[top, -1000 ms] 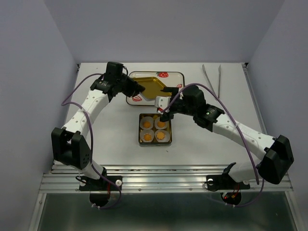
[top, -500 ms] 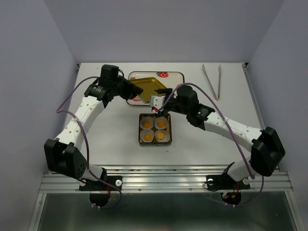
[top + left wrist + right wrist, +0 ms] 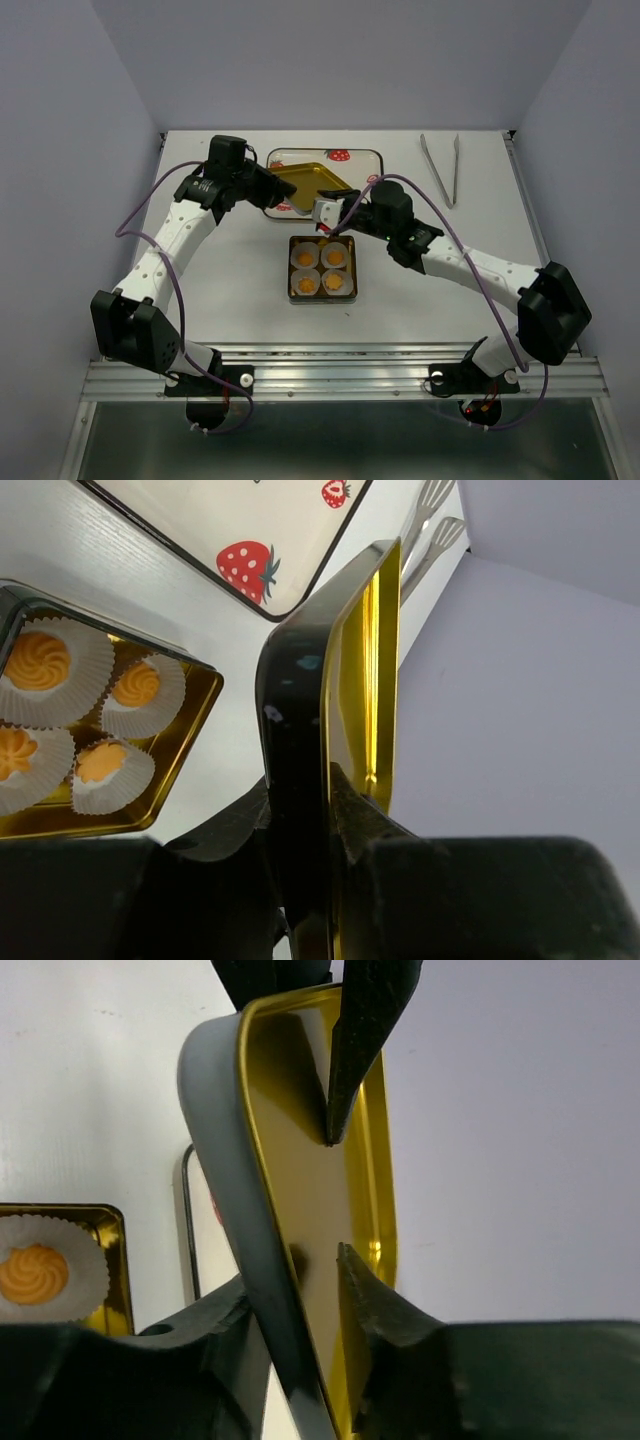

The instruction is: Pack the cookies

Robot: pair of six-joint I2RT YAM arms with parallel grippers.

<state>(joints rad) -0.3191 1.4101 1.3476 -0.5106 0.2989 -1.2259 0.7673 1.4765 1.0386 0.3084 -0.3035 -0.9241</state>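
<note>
Item: cookies (image 3: 335, 258), four, orange-yellow, each seated in a white paper cup (image 3: 85, 670) inside an open gold tin (image 3: 322, 299) at the middle of the tabletop (image 3: 450, 280). All four are already in place, so the step left appears to be closing the tin. Lid (image 3: 312, 180): dark outside, gold inside, held tilted in the air just behind the tin. The left fingers (image 3: 352, 815) are clamped tight on one edge of it. The right fingers (image 3: 365, 1300) straddle the opposite edge, partly closed, one on each face. Whether they actually pinch the wall cannot be told (the inner tip seems a shade off the gold). Purpose, as judged: the right fingers are taking the lid over from the left. Surroundings: a white strawberry-printed tray (image 3: 360, 158) lies flat under and behind the lid, and metal tongs (image 3: 442, 170) lie well apart at the far right. Obstructions: nothing lies between lid and tin, though the raised cup rims could catch a lid that comes down tilted.
</note>
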